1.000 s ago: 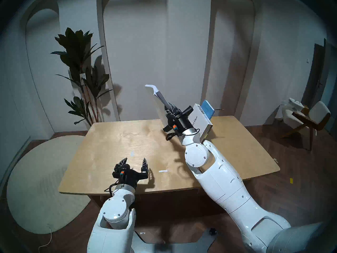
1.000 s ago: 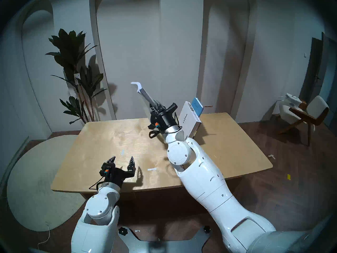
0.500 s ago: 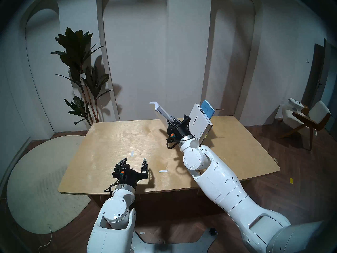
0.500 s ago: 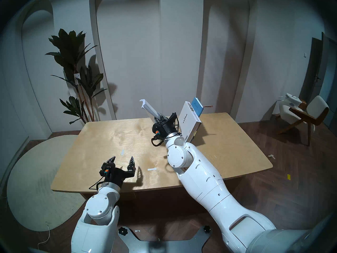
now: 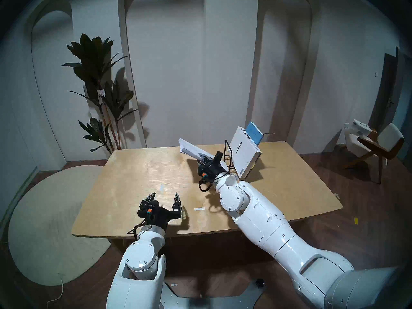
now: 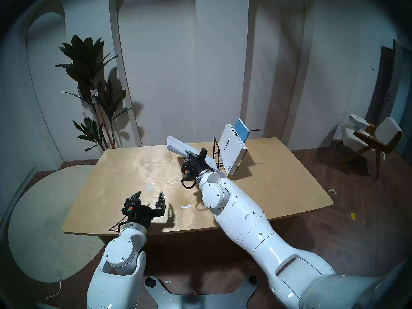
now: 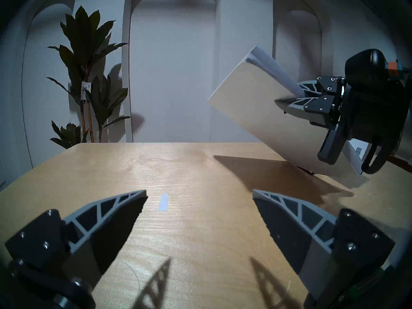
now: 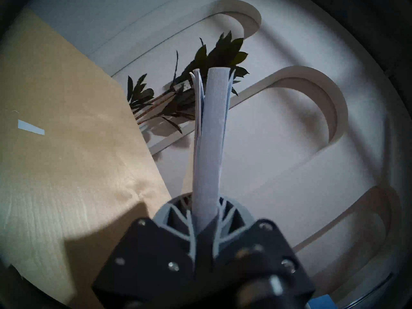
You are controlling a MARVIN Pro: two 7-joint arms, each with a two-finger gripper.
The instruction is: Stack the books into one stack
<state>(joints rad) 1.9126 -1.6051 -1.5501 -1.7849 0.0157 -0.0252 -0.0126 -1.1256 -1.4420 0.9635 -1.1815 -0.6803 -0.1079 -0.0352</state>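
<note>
Pale wooden table (image 5: 138, 168) with two small white tape strips (image 5: 199, 209), set on dark wood floor before a white arched wall; plant (image 5: 98, 90) behind the far left corner, round rug (image 5: 44, 223) left, chair (image 5: 379, 145) far right. White booklet (image 5: 191, 149) clamped in the right gripper (image 5: 204, 158), tilted above the table's far middle. EVERO book (image 5: 244, 150) and blue notebook (image 5: 254, 132) leaning upright in the wire stand (image 5: 228, 154). Left gripper (image 5: 163, 198) spread wide, empty, over the near edge. Since a second ago: booklet lower and flatter, stand uncovered, left gripper unmoved
</note>
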